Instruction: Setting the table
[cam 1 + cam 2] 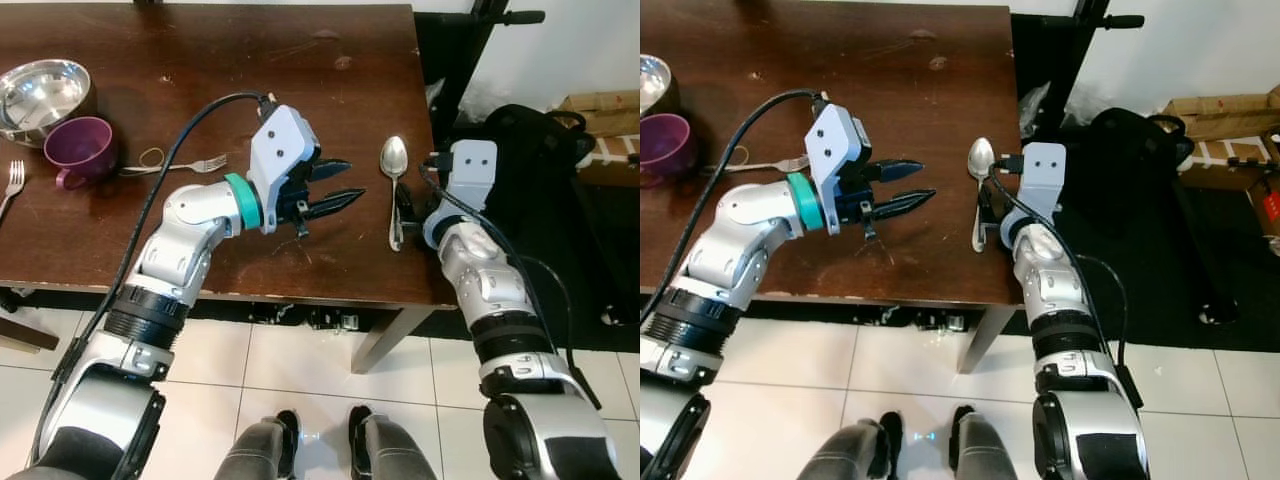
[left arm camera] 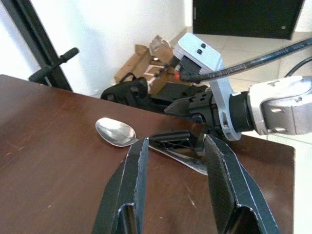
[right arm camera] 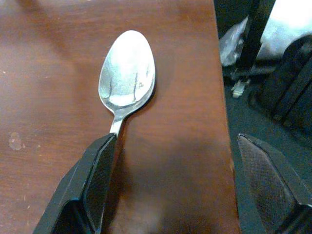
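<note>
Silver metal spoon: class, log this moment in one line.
silver metal spoon flat near table edge | right gripper open over handle | left gripper open beside

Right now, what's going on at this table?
The robot is laying cutlery on the brown table. Its right tool is open above the handle of a spoon lying near the table's right edge. Its left tool hovers open beside it. A fork, purple cup and metal bowl sit farther left.

- The long silver metal spoon (image 3: 126, 74) had its handle hidden behind one black finger (image 3: 92, 187).
- The round steel bowl (image 1: 650, 80) was cut off by the edge.
</note>
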### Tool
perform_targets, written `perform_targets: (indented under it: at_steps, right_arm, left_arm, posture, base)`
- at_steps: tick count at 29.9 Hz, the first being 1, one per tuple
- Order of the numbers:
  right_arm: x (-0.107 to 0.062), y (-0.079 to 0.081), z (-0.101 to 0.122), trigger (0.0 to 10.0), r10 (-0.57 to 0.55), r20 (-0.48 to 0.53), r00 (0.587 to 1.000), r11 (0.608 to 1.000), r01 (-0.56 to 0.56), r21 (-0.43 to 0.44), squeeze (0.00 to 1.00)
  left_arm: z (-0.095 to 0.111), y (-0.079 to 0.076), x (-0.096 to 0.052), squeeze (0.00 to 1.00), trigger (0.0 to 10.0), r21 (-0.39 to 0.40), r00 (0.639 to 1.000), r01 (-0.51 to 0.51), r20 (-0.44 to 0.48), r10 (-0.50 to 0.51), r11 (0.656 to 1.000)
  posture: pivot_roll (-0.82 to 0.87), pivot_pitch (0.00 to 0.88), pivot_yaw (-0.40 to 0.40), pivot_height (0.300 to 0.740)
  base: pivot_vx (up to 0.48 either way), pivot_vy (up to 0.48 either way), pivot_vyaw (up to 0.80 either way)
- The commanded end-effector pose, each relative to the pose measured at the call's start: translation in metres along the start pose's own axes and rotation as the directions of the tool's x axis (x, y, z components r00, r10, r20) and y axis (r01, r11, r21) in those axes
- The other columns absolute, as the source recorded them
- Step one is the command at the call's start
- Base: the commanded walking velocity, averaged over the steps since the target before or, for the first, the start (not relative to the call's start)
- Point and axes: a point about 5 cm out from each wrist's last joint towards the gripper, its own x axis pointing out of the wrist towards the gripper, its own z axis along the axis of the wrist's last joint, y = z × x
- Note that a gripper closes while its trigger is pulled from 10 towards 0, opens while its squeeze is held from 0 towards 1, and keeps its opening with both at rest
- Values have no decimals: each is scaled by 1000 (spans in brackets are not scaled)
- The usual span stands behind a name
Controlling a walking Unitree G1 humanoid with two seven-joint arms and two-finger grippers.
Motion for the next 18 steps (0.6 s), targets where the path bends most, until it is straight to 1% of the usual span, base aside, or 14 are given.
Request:
perform_targets:
  at_steps: [1, 8, 9, 10, 11, 12, 14, 16, 17, 18]
  right_arm:
    - [-1, 5, -22, 10000, 1, -79, 997, 999, -4, -37, 0]
    - [0, 7, -22, 10000, 7, -76, 997, 998, -12, -59, 0]
    - [1, 8, -20, 10000, 14, -75, 997, 997, -20, -78, 0]
    - [1, 8, -20, 10000, 14, -75, 997, 997, -20, -78, 0]
    - [2, 9, -19, 10000, 18, -74, 997, 994, -26, -105, 0]
    - [2, 9, -19, 10000, 18, -74, 997, 994, -26, -105, 0]
    - [3, 9, -12, 10000, 25, -44, 999, 994, -29, -103, 0]
    - [3, 9, -12, 10000, 25, -44, 999, 994, -29, -103, 0]
    - [4, 8, -8, 10000, 28, -18, 999, 993, -30, -111, 0]
    - [4, 8, -8, 10000, 28, -18, 999, 993, -30, -111, 0]
  left_arm:
    - [-6, -3, -4, 0, 10000, -12, 1000, -7, -16, 7, 1000]
    - [-9, -3, -7, 0, 10000, -21, 1000, -23, -20, 23, 999]
    - [-11, -3, -9, 0, 10000, -25, 999, -34, -22, 34, 999]
    - [-11, -3, -9, 0, 10000, -25, 999, -34, -22, 34, 999]
    - [-12, -3, -9, 0, 10000, -26, 999, -37, -22, 37, 999]
    - [-12, -3, -9, 0, 10000, -26, 999, -37, -22, 37, 999]
    - [-14, -4, -10, 0, 10000, -30, 999, -47, -22, 46, 998]
    - [-14, -4, -10, 0, 10000, -30, 999, -47, -22, 46, 998]
    - [-14, -5, -10, 0, 10000, -34, 998, -53, -22, 52, 998]
    - [-14, -5, -10, 0, 10000, -34, 998, -53, -22, 52, 998]
  posture:
    - [50, 207, 86, 740]
    - [59, 207, 78, 740]
    - [59, 207, 75, 740]
    - [59, 207, 75, 740]
    - [59, 206, 69, 740]
    - [59, 206, 69, 740]
    - [60, 206, 67, 740]
    - [60, 206, 67, 740]
    - [52, 202, 65, 740]
    - [52, 202, 65, 740]
  base:
    - [0, 0, 0]
    - [0, 0, 0]
    - [0, 0, 0]
    - [0, 0, 0]
    - [0, 0, 0]
    - [0, 0, 0]
    - [0, 0, 0]
    - [0, 0, 0]
    - [0, 0, 0]
    - [0, 0, 0]
